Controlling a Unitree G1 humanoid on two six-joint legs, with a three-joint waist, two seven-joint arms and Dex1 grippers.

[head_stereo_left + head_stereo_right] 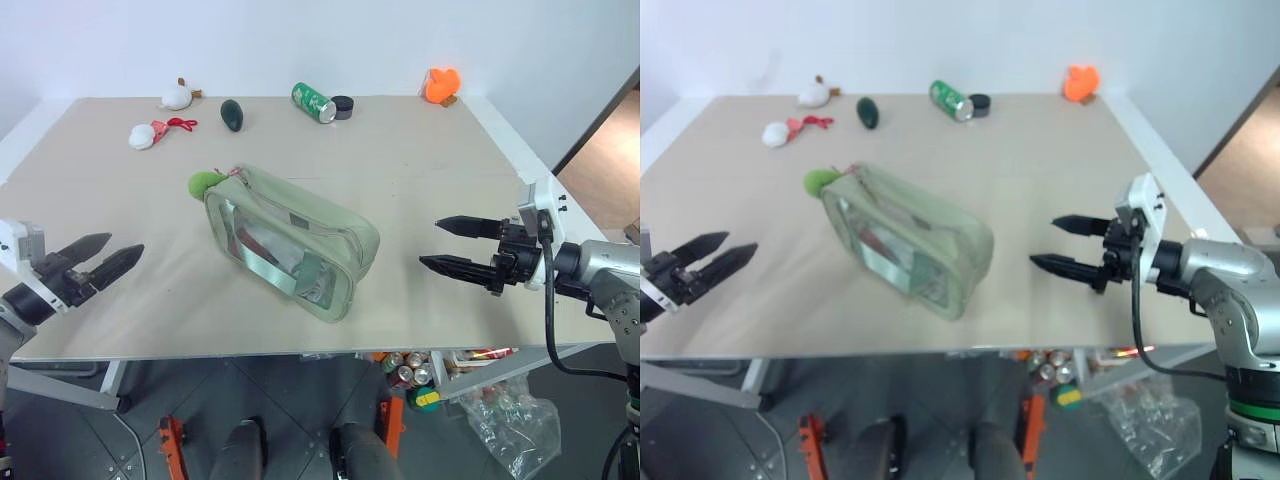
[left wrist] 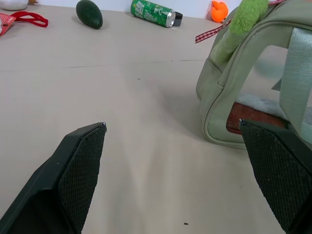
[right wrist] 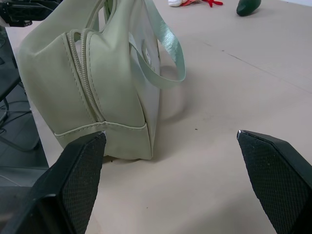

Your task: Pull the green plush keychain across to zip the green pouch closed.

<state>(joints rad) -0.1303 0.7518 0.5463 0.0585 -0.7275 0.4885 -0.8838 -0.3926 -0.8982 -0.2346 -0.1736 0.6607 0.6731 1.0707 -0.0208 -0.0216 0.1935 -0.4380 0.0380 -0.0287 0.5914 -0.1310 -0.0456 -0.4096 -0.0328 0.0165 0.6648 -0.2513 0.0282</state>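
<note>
Beige table [image 1: 420, 200], with the green pouch [image 1: 290, 240] sitting mid-table and the green plush keychain [image 1: 205, 183] at its far-left end. Left gripper [image 1: 108, 256] and right gripper [image 1: 448, 245] both gape wide, empty, flanking the pouch.

Bright, even light (shadows soft), with the right eye view blurred
</note>
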